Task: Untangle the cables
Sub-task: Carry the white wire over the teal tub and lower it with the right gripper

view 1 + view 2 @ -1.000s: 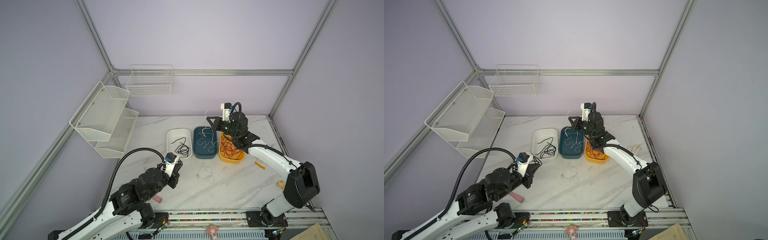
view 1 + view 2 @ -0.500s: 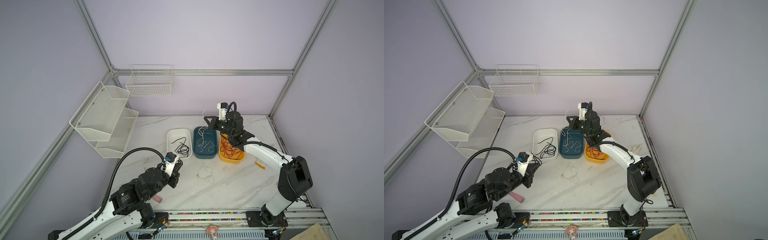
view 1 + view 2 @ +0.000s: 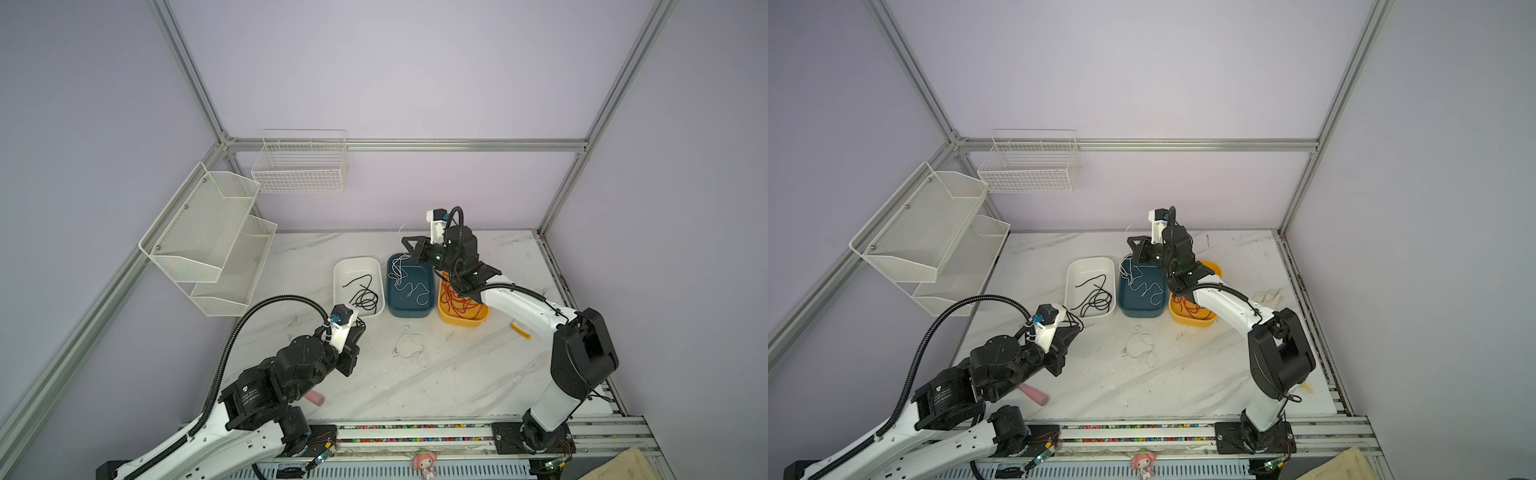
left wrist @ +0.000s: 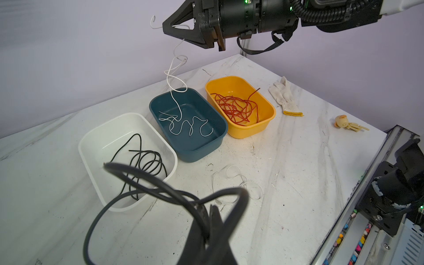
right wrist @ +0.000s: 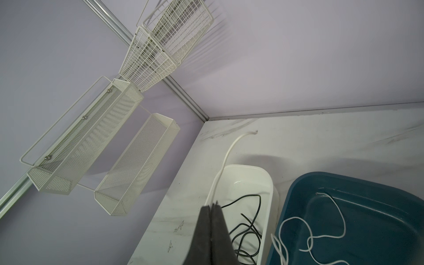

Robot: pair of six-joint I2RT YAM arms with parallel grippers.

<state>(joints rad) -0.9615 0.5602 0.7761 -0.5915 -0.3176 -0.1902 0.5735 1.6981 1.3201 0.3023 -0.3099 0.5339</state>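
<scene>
In both top views the table (image 3: pixel 457 374) has its widest bare stretch at lower centre of the frame, broken only by a loose white cable (image 3: pixel 409 345) curled just below the trays. The white tray (image 3: pixel 337 282), teal tray (image 3: pixel 409 314) and yellow tray (image 3: pixel 463 323) stand side by side at mid-frame, walls nearly touching, with bare marble behind them up to the back wall. The right fingers (image 3: pixel 407 243) hang over the teal tray's far rim, clamped on a white cable (image 3: pixel 397 264) that trails down into that tray. The left fingers (image 3: pixel 1076 331), at the white tray's near corner, are largely covered by the wrist camera mount. A pink object (image 3: pixel 1034 394) lies half under the left arm.

In the left wrist view the left fingers (image 4: pixel 211 229) are pressed tight on a black cable (image 4: pixel 160 190), whose blurred loops block part of the white tray. More black cables (image 4: pixel 149 160) coil inside it. Red-orange cables (image 4: pixel 236 107) fill the yellow tray. A glove (image 4: pixel 283 96) and a small toy (image 4: pixel 341 121) lie apart, toward the table's edge.

In the right wrist view both trays are cut off by the frame. The right fingers (image 5: pixel 212 229) pinch the white cable, its free end arcing beyond them. The wall shelves (image 5: pixel 80 146) stand well clear.
</scene>
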